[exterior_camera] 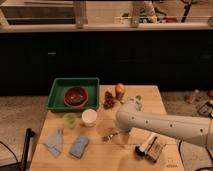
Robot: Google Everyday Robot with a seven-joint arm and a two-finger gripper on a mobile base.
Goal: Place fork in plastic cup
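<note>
The white round plastic cup (89, 117) stands upright on the wooden table (100, 157), just below the green tray. My gripper (111, 134) hangs from the thick white arm (165, 125) that reaches in from the right. It is low over the table, right of and slightly nearer than the cup. A small slim pale piece (105, 137) at the gripper's tip looks like the fork, on or just above the table. I cannot tell whether the gripper holds it.
A green tray (56, 95) holds a dark red bowl (75, 95). A small green cup (70, 120) stands left of the white cup. Two blue cloths (54, 141) lie front left. An orange fruit (120, 90), a dark-tipped white stick (146, 145) and a small box (158, 149) are on the right.
</note>
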